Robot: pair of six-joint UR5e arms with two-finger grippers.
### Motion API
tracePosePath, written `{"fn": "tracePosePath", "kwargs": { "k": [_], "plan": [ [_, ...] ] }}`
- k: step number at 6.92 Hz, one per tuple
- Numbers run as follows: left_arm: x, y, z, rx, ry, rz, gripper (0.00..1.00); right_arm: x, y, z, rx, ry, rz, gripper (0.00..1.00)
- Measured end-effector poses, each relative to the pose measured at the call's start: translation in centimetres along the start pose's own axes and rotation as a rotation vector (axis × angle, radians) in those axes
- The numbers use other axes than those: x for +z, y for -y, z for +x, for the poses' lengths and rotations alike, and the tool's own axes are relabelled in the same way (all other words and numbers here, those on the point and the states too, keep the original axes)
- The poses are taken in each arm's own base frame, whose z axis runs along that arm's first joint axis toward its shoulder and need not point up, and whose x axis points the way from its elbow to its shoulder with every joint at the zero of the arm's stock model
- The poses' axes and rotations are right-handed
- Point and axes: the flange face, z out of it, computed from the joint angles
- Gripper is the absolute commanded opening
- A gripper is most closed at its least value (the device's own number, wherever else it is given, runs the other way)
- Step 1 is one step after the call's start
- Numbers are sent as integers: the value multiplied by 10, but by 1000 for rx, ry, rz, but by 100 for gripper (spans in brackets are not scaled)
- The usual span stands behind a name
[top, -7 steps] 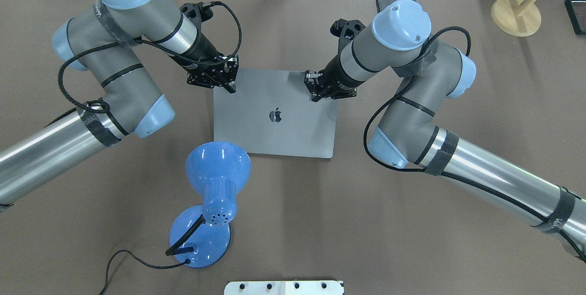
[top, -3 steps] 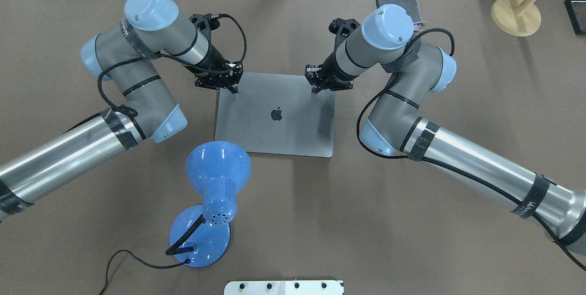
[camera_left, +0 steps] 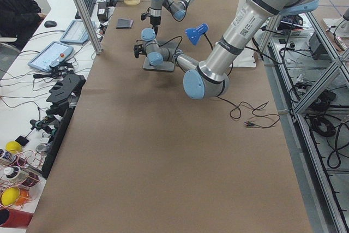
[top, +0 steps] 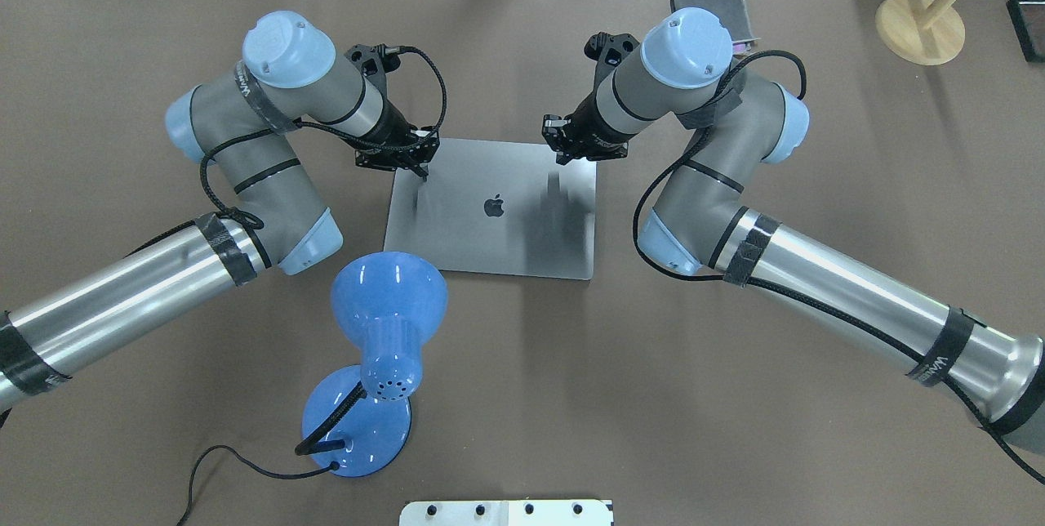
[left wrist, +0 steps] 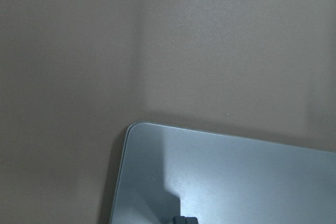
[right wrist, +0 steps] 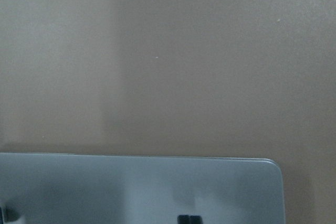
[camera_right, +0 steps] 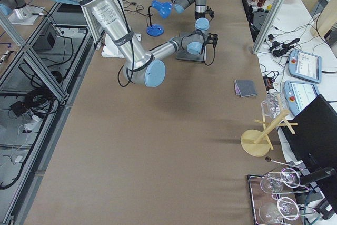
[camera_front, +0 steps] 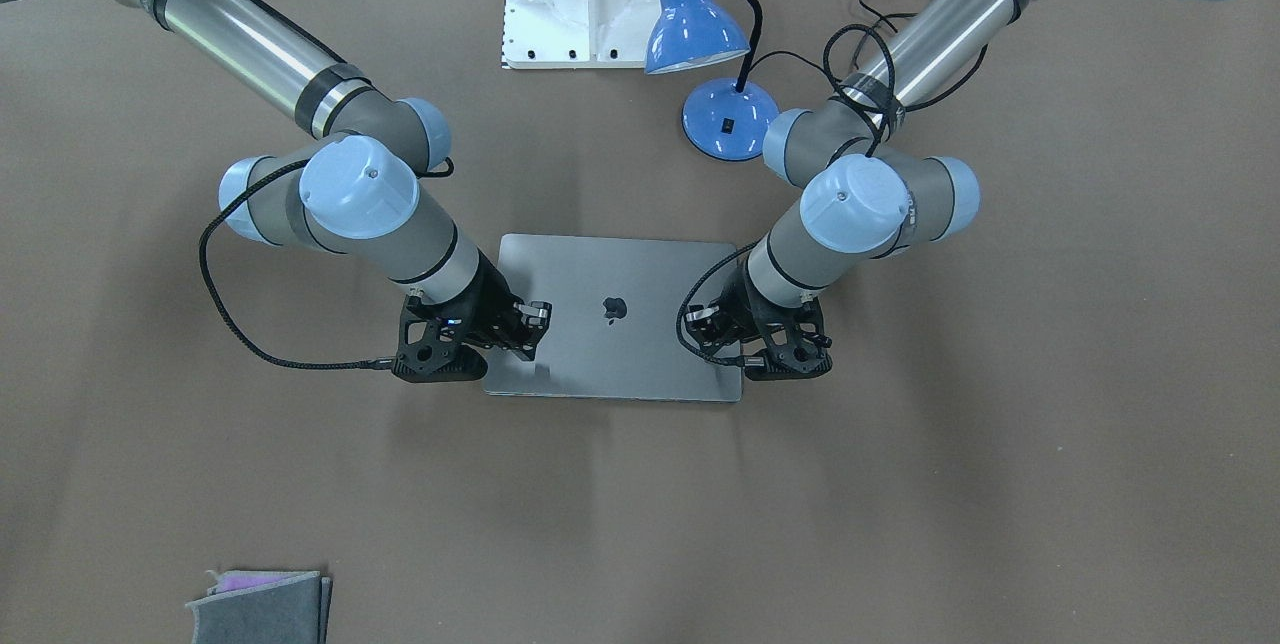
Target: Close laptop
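The space-grey laptop lies with its lid down, or very nearly down, and the apple logo facing up; keys and screen are hidden. My left gripper looks shut and presses on the lid's far left corner. My right gripper looks shut and hovers just above the lid near the far right corner. In the front view the laptop shows with the left gripper and the right gripper at its near edge. The left wrist view shows a lid corner, the right wrist view the lid edge.
A blue desk lamp with a black cord stands just in front of the laptop's near left corner. A small grey folded cloth lies at the far right. A wooden stand is at the far right corner. A white mount plate is at the near edge.
Both grippers have moved down and away from the robot with the lid's far edge. The lid has come down from a slight tilt to flat or nearly flat.
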Motion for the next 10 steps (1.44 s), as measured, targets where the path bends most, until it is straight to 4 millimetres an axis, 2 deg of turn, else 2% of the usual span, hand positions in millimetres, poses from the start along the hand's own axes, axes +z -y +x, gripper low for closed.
{"fn": "tracePosePath", "kwargs": {
  "k": [1,2,3,4,5,6,7,8,9,10],
  "plan": [
    [-5,2,8,3,-11,8,0,-4,2,-4,0,7,1,26],
    [-19,7,21,11,-35,24,78,-13,10,-5,6,17,-1,99],
    [-41,16,28,21,-60,50,98,-27,23,-3,15,30,-6,100],
    [-65,27,23,23,-77,85,98,-46,39,2,15,43,-8,100],
    [-93,41,3,10,-82,124,98,-71,59,18,5,51,-8,100],
    [-133,59,-33,-11,-83,168,98,-108,88,56,-15,45,0,100],
    [-179,76,-76,-22,-69,203,98,-148,114,106,-55,8,15,100],
    [-225,82,-120,-6,-24,224,98,-182,131,157,-113,-64,19,100],
    [-267,74,-172,46,55,237,98,-210,142,212,-190,-162,0,100],
    [-298,60,-234,114,144,230,98,-233,149,269,-268,-255,-36,100]
  ]
}}
